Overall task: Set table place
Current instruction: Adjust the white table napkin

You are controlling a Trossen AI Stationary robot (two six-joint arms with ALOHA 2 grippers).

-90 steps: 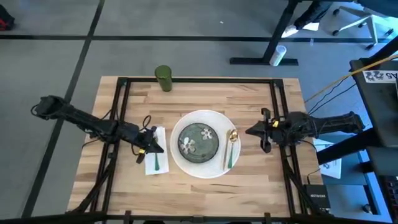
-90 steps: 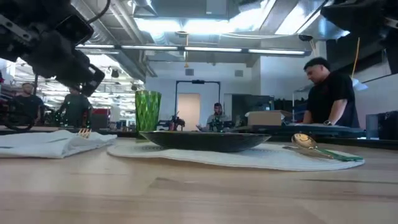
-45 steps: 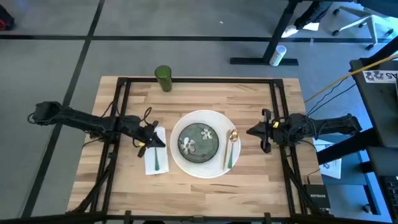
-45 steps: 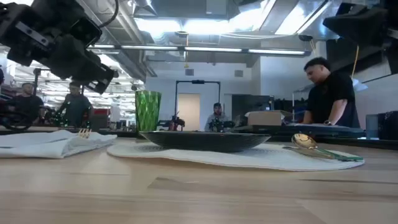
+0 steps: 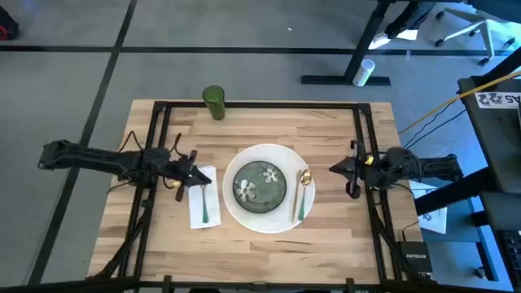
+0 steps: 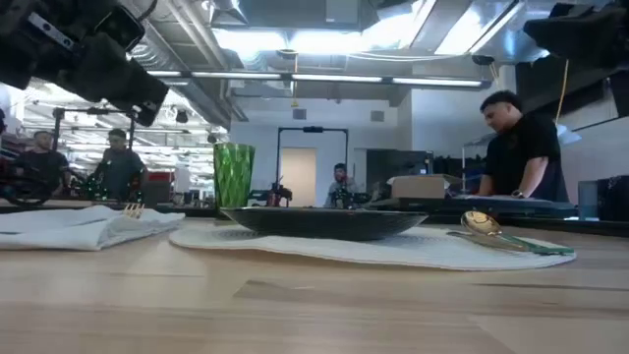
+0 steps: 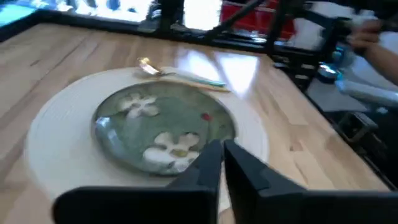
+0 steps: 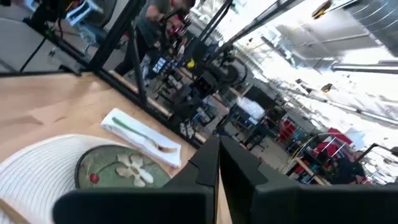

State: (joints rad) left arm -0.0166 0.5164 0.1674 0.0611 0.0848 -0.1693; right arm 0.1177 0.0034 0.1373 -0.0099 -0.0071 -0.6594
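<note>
Two grippers clenched, empty: left gripper (image 5: 199, 174) beside round white placemat (image 5: 264, 218), right gripper (image 5: 334, 170) opposite. Best retracted clear of green ribbed cup (image 5: 214, 102).

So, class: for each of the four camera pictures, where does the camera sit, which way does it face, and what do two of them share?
High view: overhead, looking straight down on the table; both arms show, left gripper by the napkin, right gripper at the table's right side.
Low view: at tabletop height, looking level across to people behind; the left arm shows above.
Left wrist view: on the left wrist, facing the green plate; shut fingers below.
Right wrist view: on the right wrist, facing across the table; shut fingers below.
Shared: both wrist views show the green plate.
</note>
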